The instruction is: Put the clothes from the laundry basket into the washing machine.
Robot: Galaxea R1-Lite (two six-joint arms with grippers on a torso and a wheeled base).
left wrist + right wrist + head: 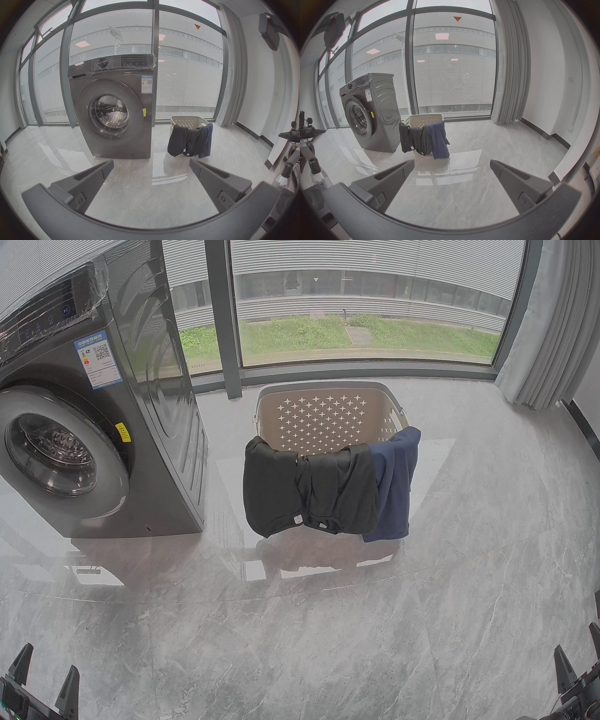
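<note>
Left gripper [151,161]: held low at the robot's left, above bare floor and well short of the machine and the basket. Its 2 fingers are spread wide with nothing between them. It points towards the machine's front.
Right gripper [452,161]: held low at the robot's right, also over bare floor and well apart from the basket. Its 2 fingers are parted with nothing held, and it faces the basket and the window.
Washing machine [94,427]: dark grey front loader standing on the floor ahead and to the robot's left. Its round door faces the robot, and clear film wraps the control panel.
Laundry basket [325,393]: beige with star-shaped holes, upright on the floor to the right of the machine. It is near the machine but not touching it, and close to the window.
Clothes: a black garment [300,490] and a navy garment [394,484] are draped over the basket's near rim and hang down its outside. The black one is on the left, the navy one on the right, and they overlap.
Floor [312,640]: glossy grey stone.
Curtain [556,321]: grey, gathered at the window's right end.
</note>
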